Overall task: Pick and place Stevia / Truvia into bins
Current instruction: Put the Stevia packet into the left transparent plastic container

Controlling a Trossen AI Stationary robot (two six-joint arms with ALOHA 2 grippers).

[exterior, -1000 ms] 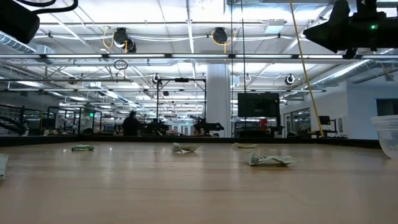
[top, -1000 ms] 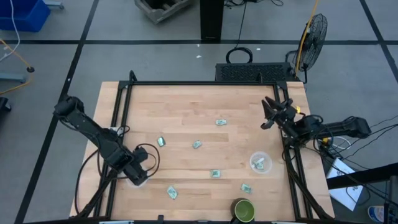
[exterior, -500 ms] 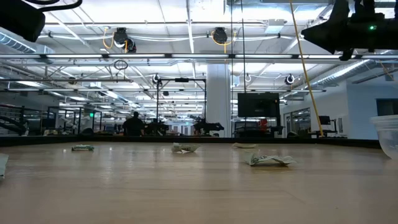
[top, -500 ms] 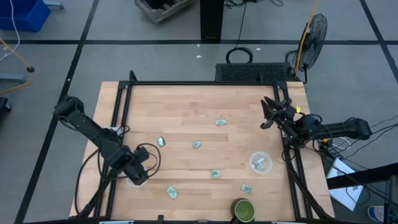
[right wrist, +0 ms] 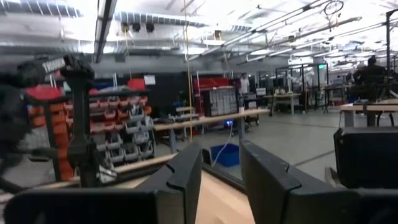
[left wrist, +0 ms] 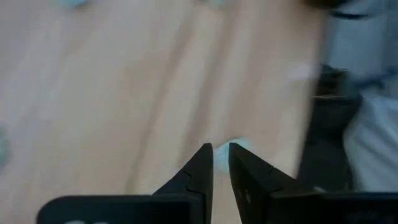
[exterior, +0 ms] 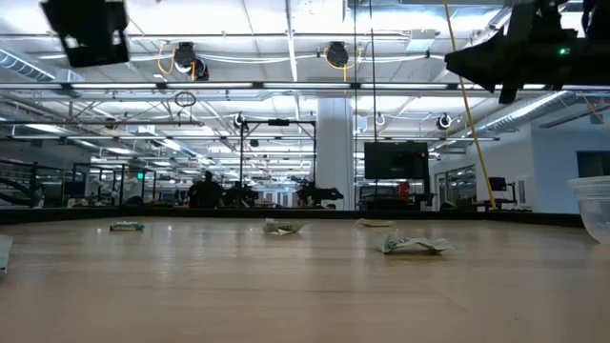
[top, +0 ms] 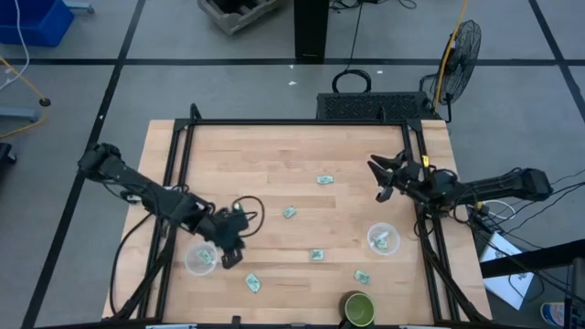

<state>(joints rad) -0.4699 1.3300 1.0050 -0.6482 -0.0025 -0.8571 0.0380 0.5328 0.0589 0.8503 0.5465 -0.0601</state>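
Note:
Several small pale green and white packets lie flat on the wooden table. The left clear cup stands near the table's left edge with something pale inside. The right clear cup holds a packet. My left gripper hovers just right of the left cup, empty, with a narrow gap between its fingers. My right gripper is open and empty above the table's right side, beyond the right cup.
A dark green cup stands at the near edge, right of the middle. A black frame rail runs along the table's left side and another along its right. The far half of the table is mostly bare wood.
My left gripper has moved from above the left cup toward the table's right and a little toward the far edge, uncovering the cup; it now covers the spot where a packet lay. My right gripper has moved toward the table's left and slightly nearer.

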